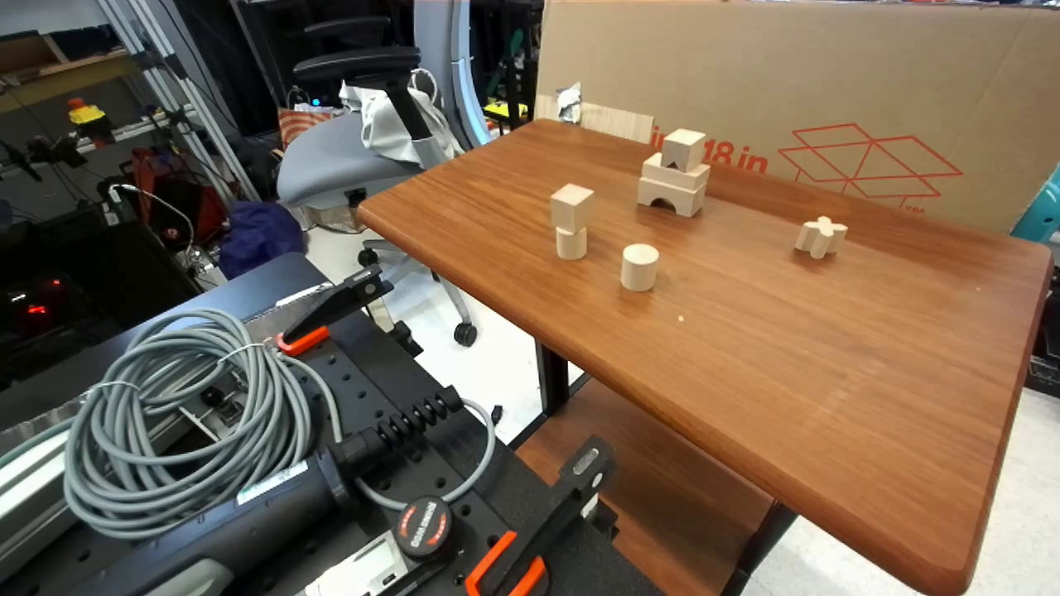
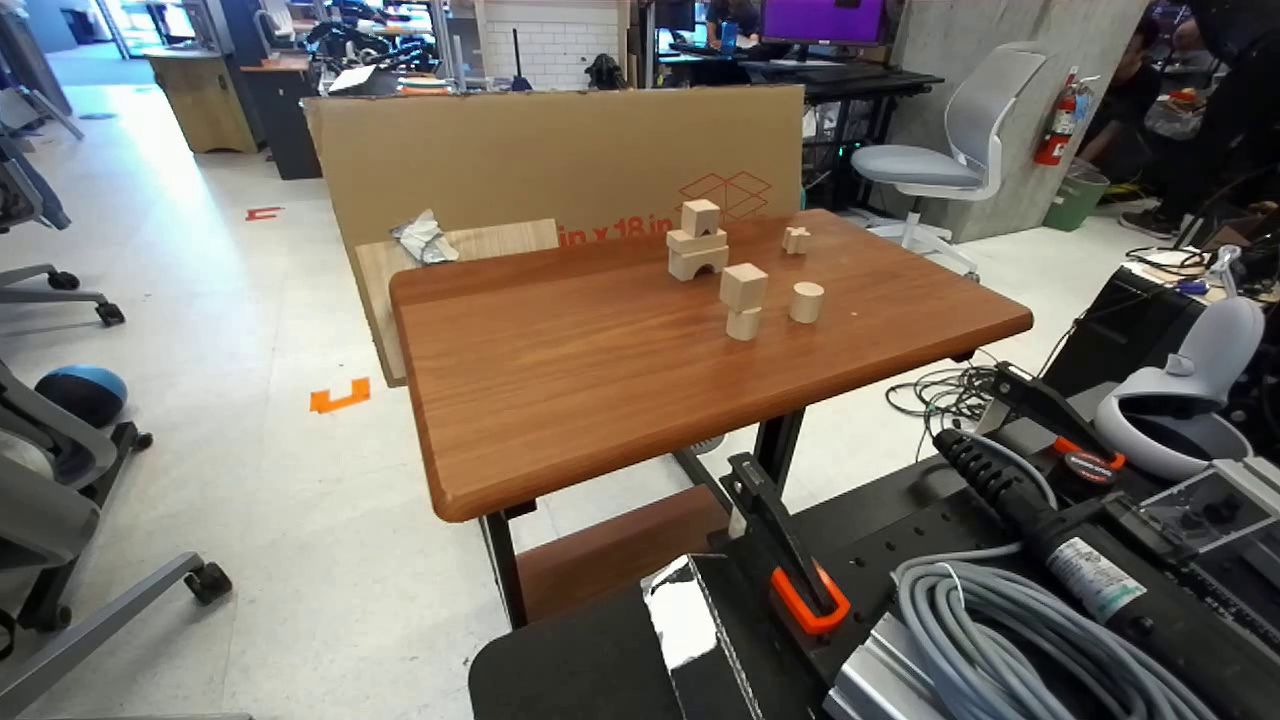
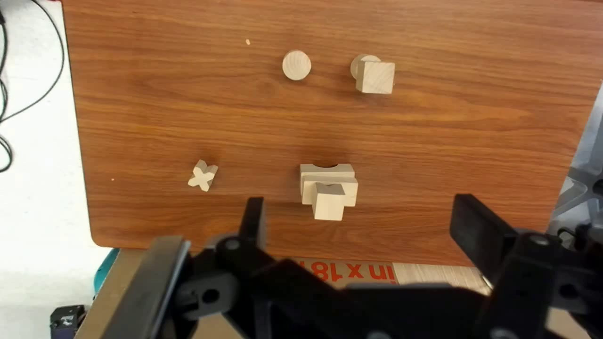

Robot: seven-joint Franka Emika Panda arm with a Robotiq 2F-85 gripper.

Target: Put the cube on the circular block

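Parted wide at the fingers (image 3: 253, 220), framing the arch-based tower (image 3: 329, 201) in the wrist view. Out across open worktop (image 1: 828, 348) from that tower, in both exterior views, to the cube (image 1: 572, 209) set atop the circular block (image 1: 571, 245), near a second round block (image 1: 639, 269) and closer to the long edge opposite the cardboard (image 1: 745, 74).

From far off, I see that the small pale wooden cube (image 1: 572, 206) and the short pale round wooden block (image 1: 571, 246) under it look bare, smooth and matt, and so does the pale wooden cross-shaped block (image 1: 821, 237). The brown wooden table (image 1: 787, 356) has stripy grain and a smooth, slightly shiny top, while the tan cardboard sheet (image 1: 704, 66) looks dull and papery. My black two-fingered gripper (image 3: 365, 221) looks matt, and the coiled grey cable (image 1: 286, 414) looks like smooth plastic.
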